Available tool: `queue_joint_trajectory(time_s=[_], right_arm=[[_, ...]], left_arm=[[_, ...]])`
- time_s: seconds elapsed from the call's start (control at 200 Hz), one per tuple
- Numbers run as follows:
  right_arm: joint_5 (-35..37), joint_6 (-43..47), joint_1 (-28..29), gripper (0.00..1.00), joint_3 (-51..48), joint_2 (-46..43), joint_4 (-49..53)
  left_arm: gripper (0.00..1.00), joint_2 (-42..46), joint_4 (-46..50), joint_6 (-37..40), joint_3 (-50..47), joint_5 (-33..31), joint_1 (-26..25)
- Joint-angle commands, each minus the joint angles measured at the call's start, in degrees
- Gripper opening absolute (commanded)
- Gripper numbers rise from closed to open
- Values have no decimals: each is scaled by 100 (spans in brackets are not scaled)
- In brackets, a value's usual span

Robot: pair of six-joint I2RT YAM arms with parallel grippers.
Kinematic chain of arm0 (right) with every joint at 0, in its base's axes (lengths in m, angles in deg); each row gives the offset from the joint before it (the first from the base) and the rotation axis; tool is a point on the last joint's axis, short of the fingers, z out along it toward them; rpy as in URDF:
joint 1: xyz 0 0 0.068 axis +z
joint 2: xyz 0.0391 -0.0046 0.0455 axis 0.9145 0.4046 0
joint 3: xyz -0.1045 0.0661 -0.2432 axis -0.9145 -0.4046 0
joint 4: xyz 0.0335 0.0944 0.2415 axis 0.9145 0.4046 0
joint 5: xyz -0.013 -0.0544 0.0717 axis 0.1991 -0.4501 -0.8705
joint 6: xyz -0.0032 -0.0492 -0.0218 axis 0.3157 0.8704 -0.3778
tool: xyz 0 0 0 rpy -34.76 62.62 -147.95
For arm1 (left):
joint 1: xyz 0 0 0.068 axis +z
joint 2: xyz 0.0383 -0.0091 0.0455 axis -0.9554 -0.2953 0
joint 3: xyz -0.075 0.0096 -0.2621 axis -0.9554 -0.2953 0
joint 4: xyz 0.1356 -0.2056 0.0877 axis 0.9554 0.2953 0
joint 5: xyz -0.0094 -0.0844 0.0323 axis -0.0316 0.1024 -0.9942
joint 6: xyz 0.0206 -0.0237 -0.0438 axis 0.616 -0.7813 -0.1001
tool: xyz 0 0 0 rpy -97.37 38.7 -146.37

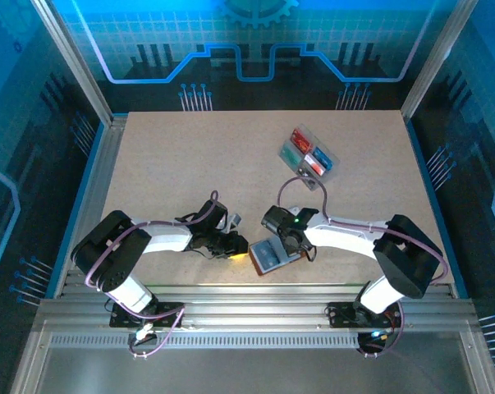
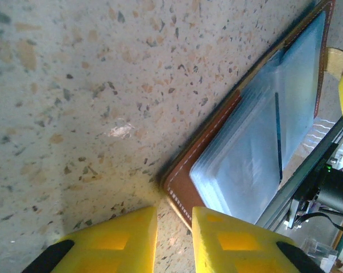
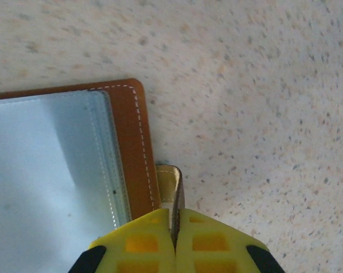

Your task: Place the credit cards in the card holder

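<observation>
Pinching the card holder tab is the right gripper.

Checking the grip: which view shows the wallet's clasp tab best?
Right wrist: the clasp tab sits close-up, pinched in the right pincer. Left wrist catches it at the frame edge; from above it's too small.

Both arms reach inward across the lower centre of the overhead frame, the left arm from lower left, the right arm from lower right, elbows bent. The left gripper holds its yellow fingers a narrow gap apart. The right gripper is pinched on the clasp tab of the card holder.
</observation>
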Motion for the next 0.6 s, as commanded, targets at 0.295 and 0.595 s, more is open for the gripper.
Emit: queue_joint_trajectory(time_s=[0.295,0.595], right_arm=[[-2221,-7,453,0,182,-1248,-1095],[-3503,-743,472,1,-483,-746,-2892]], left_arm=[[24,-664,-475,-263,53,-87,-307],[24,-596,-982,-819,123,46,-252]])
